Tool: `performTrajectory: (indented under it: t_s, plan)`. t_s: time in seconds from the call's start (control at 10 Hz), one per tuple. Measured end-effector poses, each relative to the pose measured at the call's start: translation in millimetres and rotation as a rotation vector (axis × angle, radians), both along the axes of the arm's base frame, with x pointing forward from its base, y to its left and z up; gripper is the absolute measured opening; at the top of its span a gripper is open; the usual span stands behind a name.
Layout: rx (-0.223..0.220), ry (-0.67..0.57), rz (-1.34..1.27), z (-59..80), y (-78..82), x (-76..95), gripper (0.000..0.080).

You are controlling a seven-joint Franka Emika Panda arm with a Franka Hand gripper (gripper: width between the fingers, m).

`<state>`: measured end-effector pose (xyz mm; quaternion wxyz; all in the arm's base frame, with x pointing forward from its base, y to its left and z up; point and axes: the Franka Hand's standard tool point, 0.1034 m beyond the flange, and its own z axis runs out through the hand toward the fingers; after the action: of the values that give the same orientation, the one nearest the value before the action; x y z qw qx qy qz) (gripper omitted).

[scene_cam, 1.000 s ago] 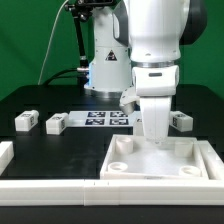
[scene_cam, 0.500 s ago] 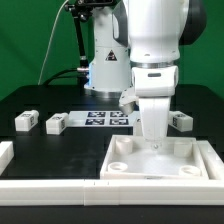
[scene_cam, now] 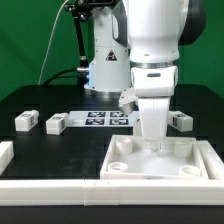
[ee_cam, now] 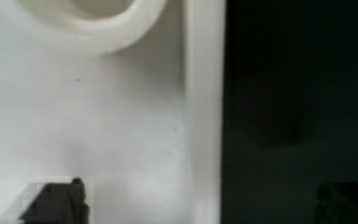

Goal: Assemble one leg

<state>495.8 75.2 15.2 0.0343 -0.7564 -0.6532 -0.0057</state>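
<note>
Our tool (scene_cam: 150,140) hangs released, jaws spread and empty, over the far rim of the white tray piece (scene_cam: 160,180). The nearest leg (scene_cam: 181,120) sits on the counter (scene_cam: 30,145) just beside it, toward the exterior view's right.

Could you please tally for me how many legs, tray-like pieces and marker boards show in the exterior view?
Legs: 4
Tray-like piece: 1
Marker board: 1
Total: 6
The arm may hide more.
</note>
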Motion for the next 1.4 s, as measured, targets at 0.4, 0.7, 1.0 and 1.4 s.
performTrajectory:
  t_s: [0.4, 0.7, 1.0, 1.4]
  plan:
    - [-0.014, -0.005, -0.094, 20.0, 3.9, -16.9, 0.0649]
    - [-0.034, -0.006, -0.169, 44.1, 9.5, -37.1, 0.0649]
    - [-0.035, -0.004, -0.209, 44.3, 8.7, -38.6, 0.0649]
    - [-0.042, 0.028, -0.575, 39.1, 16.1, -43.6, 0.0649]
